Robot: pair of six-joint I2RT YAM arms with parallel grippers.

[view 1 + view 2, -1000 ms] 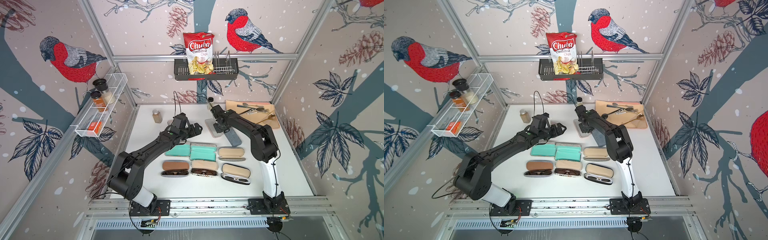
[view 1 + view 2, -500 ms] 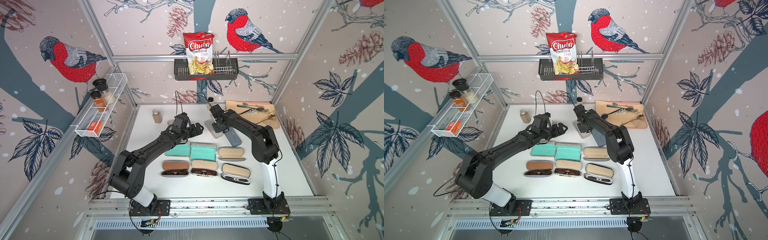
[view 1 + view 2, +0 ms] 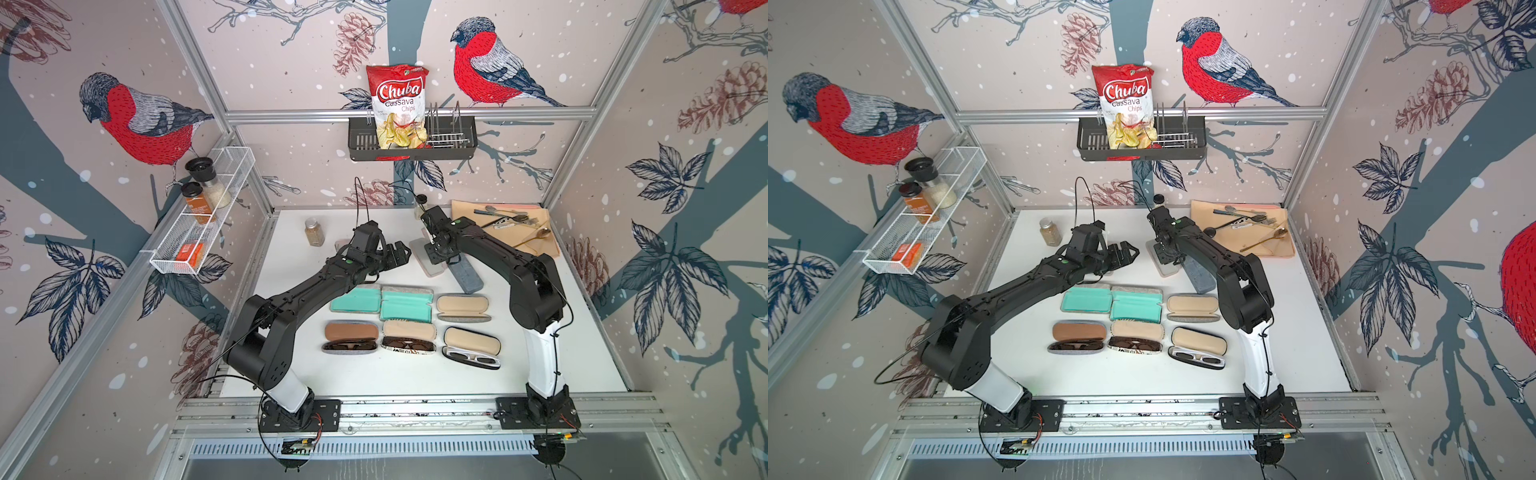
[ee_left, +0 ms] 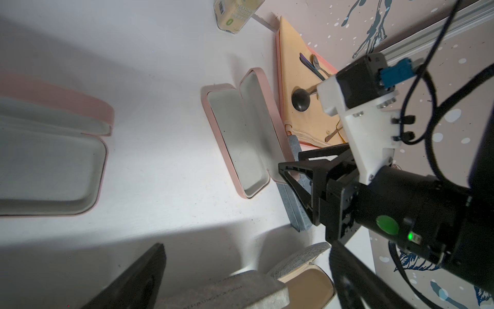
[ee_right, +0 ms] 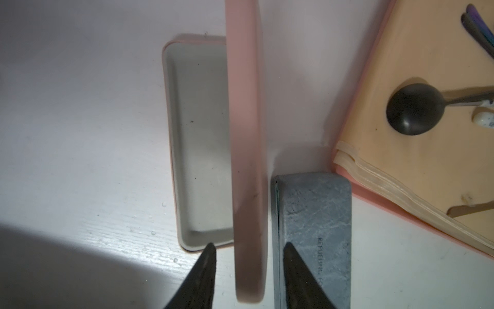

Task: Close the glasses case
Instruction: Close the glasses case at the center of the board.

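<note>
Chips bag [image 3: 398, 104] in black rack [image 3: 363, 143], spice jars [image 3: 197, 201] on wire shelf [image 3: 183, 249], probably cutlery [image 3: 505, 218] on beige mat [image 3: 542, 247]

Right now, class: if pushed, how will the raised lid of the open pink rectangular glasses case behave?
The lid looks stiff and hinged, so likely swings shut. The empty tray seems light and may slide on the smooth white table.

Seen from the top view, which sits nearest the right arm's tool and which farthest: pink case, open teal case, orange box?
1. Pink case: at the right tool, lid between its jaws.
2. Open teal case: middle of the table.
3. Orange box: on the left wall shelf.
</note>
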